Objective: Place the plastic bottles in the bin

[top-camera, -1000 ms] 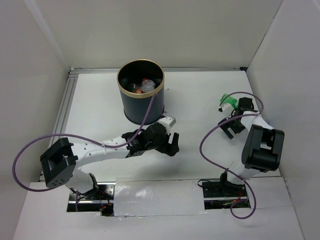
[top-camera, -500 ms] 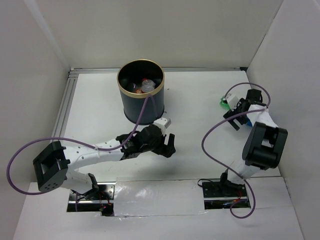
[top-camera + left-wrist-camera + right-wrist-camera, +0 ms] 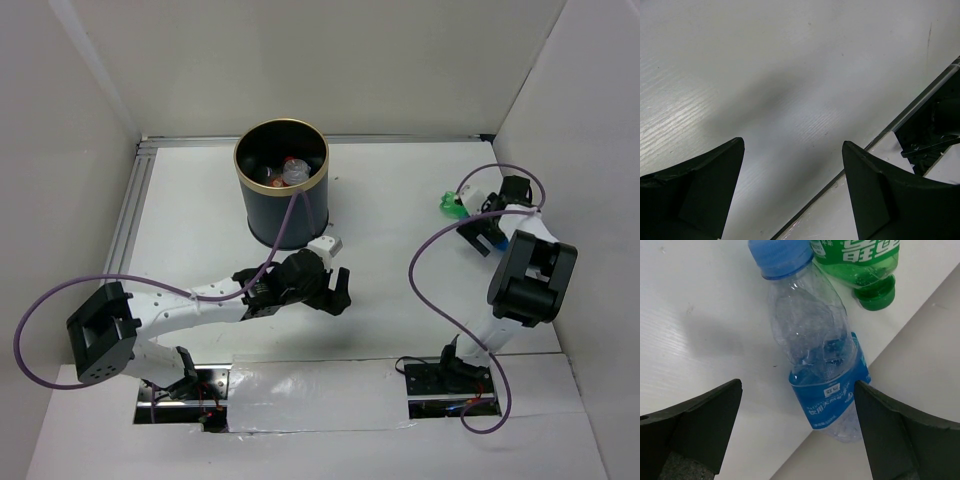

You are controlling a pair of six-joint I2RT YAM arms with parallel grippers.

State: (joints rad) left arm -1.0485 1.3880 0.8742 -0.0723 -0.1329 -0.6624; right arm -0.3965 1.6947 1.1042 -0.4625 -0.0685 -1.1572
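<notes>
A clear bottle point(image 3: 815, 345) with a blue cap and blue label lies on the table against the right wall. A green bottle point(image 3: 860, 265) lies beside it and also shows in the top view point(image 3: 452, 205). My right gripper point(image 3: 797, 387) is open just above the clear bottle, a finger on each side, nearer the right one. It is by the right wall in the top view point(image 3: 482, 228). The dark bin point(image 3: 283, 215) with a gold rim stands at the back and holds several bottles point(image 3: 285, 172). My left gripper point(image 3: 335, 290) is open and empty over bare table point(image 3: 792, 145).
The right wall point(image 3: 920, 365) runs close beside the clear bottle. A purple cable point(image 3: 425, 270) loops off the right arm. A taped seam and a dark opening point(image 3: 930, 135) lie at the table's near edge.
My right gripper has moved right, toward the wall, and now sits over the clear bottle. My left arm has barely moved.
</notes>
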